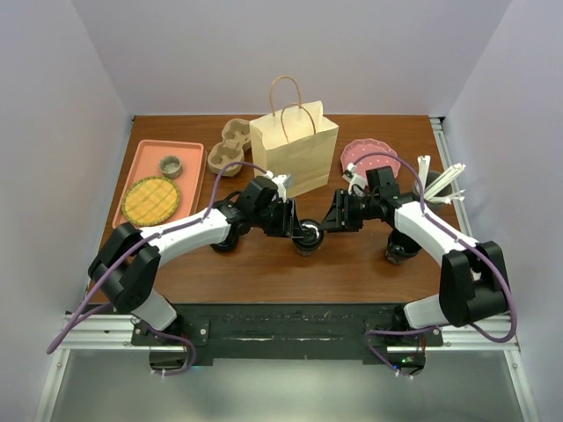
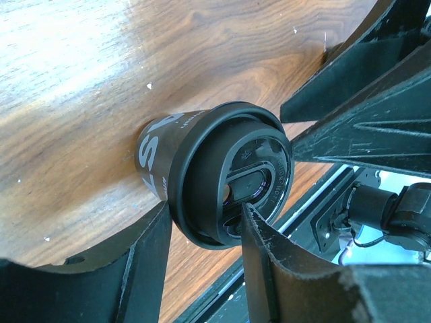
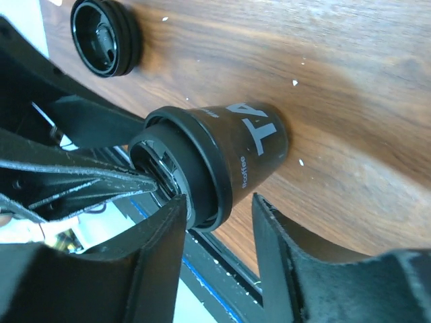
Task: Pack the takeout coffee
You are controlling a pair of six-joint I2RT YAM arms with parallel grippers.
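Two black cups and a loose black lid: in a row across the middle of the desk [image 1: 352, 268], somewhat nearer its near edge.
Takeout coffee [image 1: 308, 236]: the cup in the middle of the row, between the two arms; pale lettering on its wall; its base is at the wood, though whether it rests there I cannot tell.
Left claw [image 2: 205, 212]: clamped on the lid's rim, with one finger outside the rim and the other tip in the lid's sunken top.
Right claw [image 3: 219, 200]: straddles the same cup just under the lid from the opposite side; one finger meets the lid's edge and the other sits just beside the wall. Whether it presses, I cannot tell.
Loose lid [image 1: 224, 243]: under the left arm, toward the left edge.
Right cup [image 1: 400, 251]: beneath the right arm, toward the right edge.
Paper bag [image 1: 295, 149]: upright at the middle of the far edge, handles up.
Pulp carrier [image 1: 229, 148]: just left of the bag, by the far edge.
Pink tray [image 1: 149, 151]: along the left edge near the far-left corner; it holds a yellow lattice disc [image 1: 151, 200] and a small grey ring [image 1: 171, 165].
Pink plate [image 1: 369, 156]: right of the bag.
White sticks [image 1: 444, 183]: at the right edge.
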